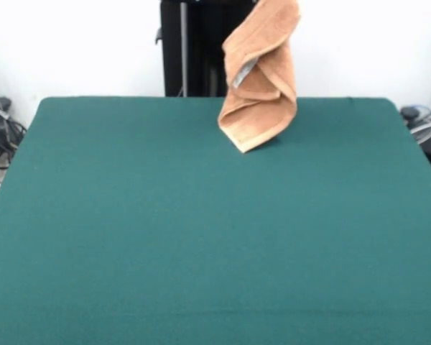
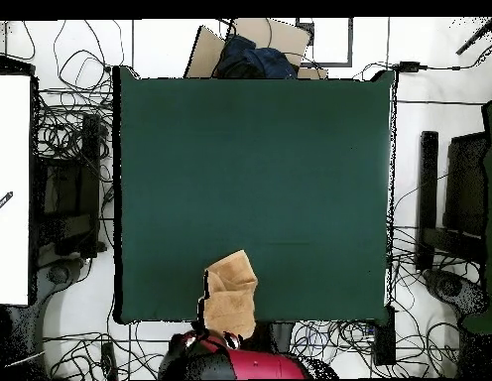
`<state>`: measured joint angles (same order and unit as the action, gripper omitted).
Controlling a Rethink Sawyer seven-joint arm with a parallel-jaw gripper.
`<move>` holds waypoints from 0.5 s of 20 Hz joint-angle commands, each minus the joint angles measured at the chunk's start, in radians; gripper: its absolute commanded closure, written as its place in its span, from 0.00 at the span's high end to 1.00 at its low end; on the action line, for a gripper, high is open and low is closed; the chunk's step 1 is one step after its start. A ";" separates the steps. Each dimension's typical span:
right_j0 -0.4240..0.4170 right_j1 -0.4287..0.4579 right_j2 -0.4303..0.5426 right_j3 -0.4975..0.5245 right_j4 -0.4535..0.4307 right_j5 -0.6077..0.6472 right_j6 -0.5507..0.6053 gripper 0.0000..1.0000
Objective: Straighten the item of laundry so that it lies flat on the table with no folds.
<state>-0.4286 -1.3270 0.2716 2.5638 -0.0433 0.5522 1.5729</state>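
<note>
The peach-tan towel point(image 1: 262, 86) hangs bunched and twisted from above the picture's top edge in the front view, over the far edge of the green table point(image 1: 201, 237). Its grey tag point(image 1: 244, 72) shows on the left fold. Its lowest corner reaches the table top; I cannot tell if it touches. In the overhead view the towel point(image 2: 231, 295) hangs over the table's point(image 2: 250, 169) edge nearest the robot, right by the red and black arm point(image 2: 240, 363). The gripper itself is hidden above the towel's top; the hanging towel shows it is held.
The black pedestal point(image 1: 194, 47) stands behind the towel. Cables and boxes point(image 2: 66, 189) lie on the floor on both sides of the table. A cardboard box with dark cloth point(image 2: 252, 55) sits beyond the table's opposite edge.
</note>
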 commanded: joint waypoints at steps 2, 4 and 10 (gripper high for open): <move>0.045 0.061 0.064 -0.155 0.026 0.026 0.081 0.00; 0.049 0.072 0.062 -0.150 0.032 0.006 0.078 0.00; 0.070 0.033 0.045 -0.152 0.050 0.031 0.085 0.00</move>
<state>-0.3815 -1.3048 0.2716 2.4757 -0.0384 0.5530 1.5729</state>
